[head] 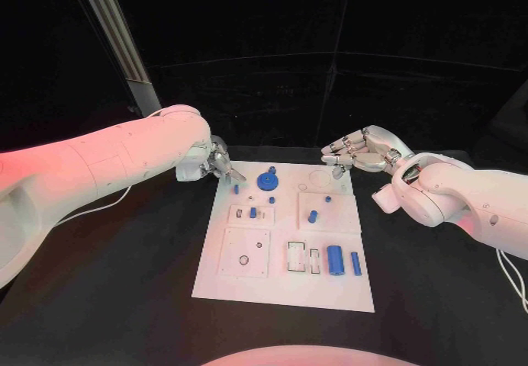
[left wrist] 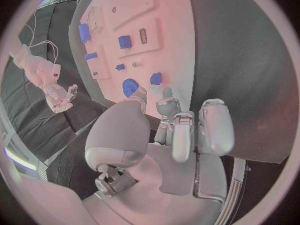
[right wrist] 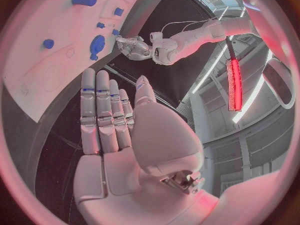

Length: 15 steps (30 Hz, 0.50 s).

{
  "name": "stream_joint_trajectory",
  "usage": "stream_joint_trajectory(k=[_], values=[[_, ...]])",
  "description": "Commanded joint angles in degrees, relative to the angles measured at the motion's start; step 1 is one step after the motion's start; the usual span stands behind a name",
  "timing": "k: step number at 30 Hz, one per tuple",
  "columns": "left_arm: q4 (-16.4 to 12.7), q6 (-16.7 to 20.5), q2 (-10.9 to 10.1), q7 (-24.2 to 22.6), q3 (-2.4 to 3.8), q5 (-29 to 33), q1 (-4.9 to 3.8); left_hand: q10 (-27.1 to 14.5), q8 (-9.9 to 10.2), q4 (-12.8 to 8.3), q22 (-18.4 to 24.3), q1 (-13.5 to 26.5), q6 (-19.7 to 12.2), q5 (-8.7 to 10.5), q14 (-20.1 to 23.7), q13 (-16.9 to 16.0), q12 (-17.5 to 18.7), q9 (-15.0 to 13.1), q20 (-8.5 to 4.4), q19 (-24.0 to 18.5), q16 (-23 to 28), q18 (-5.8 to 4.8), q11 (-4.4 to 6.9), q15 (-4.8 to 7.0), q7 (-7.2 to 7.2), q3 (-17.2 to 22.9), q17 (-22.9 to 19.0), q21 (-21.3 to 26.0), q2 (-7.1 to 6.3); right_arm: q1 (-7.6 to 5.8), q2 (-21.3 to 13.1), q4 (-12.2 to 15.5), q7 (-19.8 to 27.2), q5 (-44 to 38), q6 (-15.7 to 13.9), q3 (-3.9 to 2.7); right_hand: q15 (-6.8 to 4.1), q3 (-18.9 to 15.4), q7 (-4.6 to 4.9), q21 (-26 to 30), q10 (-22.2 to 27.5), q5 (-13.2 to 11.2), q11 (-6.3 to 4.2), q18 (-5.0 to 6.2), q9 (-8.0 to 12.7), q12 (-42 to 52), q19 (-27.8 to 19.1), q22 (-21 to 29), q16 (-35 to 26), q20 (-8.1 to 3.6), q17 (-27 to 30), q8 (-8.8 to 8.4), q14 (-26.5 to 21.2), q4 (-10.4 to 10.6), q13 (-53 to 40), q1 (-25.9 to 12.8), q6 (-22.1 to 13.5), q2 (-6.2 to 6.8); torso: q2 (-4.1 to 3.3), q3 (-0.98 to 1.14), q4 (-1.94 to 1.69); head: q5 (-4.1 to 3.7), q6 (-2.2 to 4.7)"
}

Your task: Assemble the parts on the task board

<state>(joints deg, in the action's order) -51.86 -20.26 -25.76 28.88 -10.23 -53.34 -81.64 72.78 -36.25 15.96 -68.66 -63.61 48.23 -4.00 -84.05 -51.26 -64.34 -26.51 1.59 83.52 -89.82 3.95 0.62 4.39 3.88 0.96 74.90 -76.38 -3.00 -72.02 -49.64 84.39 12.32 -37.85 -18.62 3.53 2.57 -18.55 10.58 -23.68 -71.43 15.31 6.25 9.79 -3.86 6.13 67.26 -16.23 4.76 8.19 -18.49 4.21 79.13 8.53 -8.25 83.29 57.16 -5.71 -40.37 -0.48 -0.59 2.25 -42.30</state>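
Observation:
The white task board (head: 226,286) lies in the middle of the black table. A blue gear (head: 268,181) sits near its far edge, with small blue parts (head: 253,213) around it and two blue cylinders (head: 336,255) near the front right. My left hand (head: 217,162) hovers at the board's far left corner, holding nothing, its fingertips just over a small blue piece (head: 236,188). In the left wrist view the hand (left wrist: 169,130) has its fingers apart near the gear (left wrist: 129,87). My right hand (head: 358,152) hangs over the far right corner, its fingers (right wrist: 100,110) straight and empty.
A metal post (head: 121,46) rises at the back left. A white cable (head: 99,204) trails on the table beside the left arm. Black table surface lies on both sides of the board and in front of it.

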Motion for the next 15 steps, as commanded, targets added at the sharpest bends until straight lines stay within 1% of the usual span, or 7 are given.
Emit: stream_joint_trajectory(k=[1, 6, 10, 15], values=[[0.5, -1.0, 0.3, -0.9, 0.00, -0.8, 0.07, 0.2, -0.4, 0.0, -0.1, -0.4, 0.6, 0.29, -6.0, -0.1, -0.4, 0.1, 0.39, 0.2, -0.2, 0.26, -0.15, -0.23, -0.04, -0.5, 15.1, 0.0, 0.61, -0.10, 0.1, 0.0, 0.6, 0.1, 0.5, -0.03, 0.04, -0.4, -0.01, 0.2, 0.2, 0.3, 0.00, 0.59, 0.1, -0.3, -0.2, 0.1, -0.2, 0.18, 0.1, -0.39, -0.3, -0.1, 0.1, -0.2, -0.3, -0.38, 0.05, 0.02, 0.04, -0.12, 0.04], [0.8, -1.0, 0.7, -1.3, -0.02, -0.9, 0.27, 0.3, -0.4, -0.1, -0.3, -0.9, 0.7, 0.24, -6.0, -0.2, -0.6, 0.2, 0.37, 0.2, -0.2, 0.22, -0.12, -0.20, -0.08, -0.6, 15.1, -0.1, 0.85, -0.10, 0.1, -0.1, 0.6, 0.1, 0.5, -0.03, 0.05, -0.4, -0.01, 0.2, 0.2, 0.3, 0.00, 0.59, 0.1, -0.3, -0.2, 0.1, -0.2, 0.18, 0.1, -0.39, -0.3, -0.1, 0.1, -0.2, -0.3, -0.41, 0.07, 0.03, -0.10, -0.38, 0.06], [0.8, -1.5, 0.8, -1.6, -0.02, -0.9, 0.33, 0.4, -0.5, -0.2, -0.5, -1.1, 0.8, 0.20, -6.0, -0.4, -0.7, 0.2, 0.36, 0.3, -0.2, 0.18, -0.09, -0.19, -0.11, -0.7, 15.1, -0.3, 1.04, -0.10, 0.2, -0.1, 0.6, 0.1, 0.5, -0.03, 0.05, -0.4, -0.01, 0.2, 0.2, 0.3, 0.00, 0.59, 0.1, -0.3, -0.2, 0.1, -0.2, 0.18, 0.1, -0.39, -0.3, -0.1, 0.1, -0.2, -0.3, -0.41, 0.04, 0.07, -0.04, -0.32, 0.04], [0.8, -2.5, 0.9, -1.8, -0.02, -1.0, 0.38, 0.5, -0.7, -0.4, -0.6, -1.7, 1.2, 0.15, -6.0, -0.5, -0.9, 0.2, 0.33, 0.3, -0.2, 0.17, -0.02, -0.14, -0.21, -0.9, 15.1, -0.3, 1.34, -0.10, 0.2, -0.1, 0.6, 0.1, 0.5, -0.03, 0.05, -0.4, -0.01, 0.2, 0.2, 0.3, 0.00, 0.59, 0.1, -0.3, -0.2, 0.1, -0.2, 0.18, 0.1, -0.39, -0.3, -0.1, 0.1, -0.2, -0.3, -0.41, 0.07, 0.02, -0.04, -0.21, 0.00]])
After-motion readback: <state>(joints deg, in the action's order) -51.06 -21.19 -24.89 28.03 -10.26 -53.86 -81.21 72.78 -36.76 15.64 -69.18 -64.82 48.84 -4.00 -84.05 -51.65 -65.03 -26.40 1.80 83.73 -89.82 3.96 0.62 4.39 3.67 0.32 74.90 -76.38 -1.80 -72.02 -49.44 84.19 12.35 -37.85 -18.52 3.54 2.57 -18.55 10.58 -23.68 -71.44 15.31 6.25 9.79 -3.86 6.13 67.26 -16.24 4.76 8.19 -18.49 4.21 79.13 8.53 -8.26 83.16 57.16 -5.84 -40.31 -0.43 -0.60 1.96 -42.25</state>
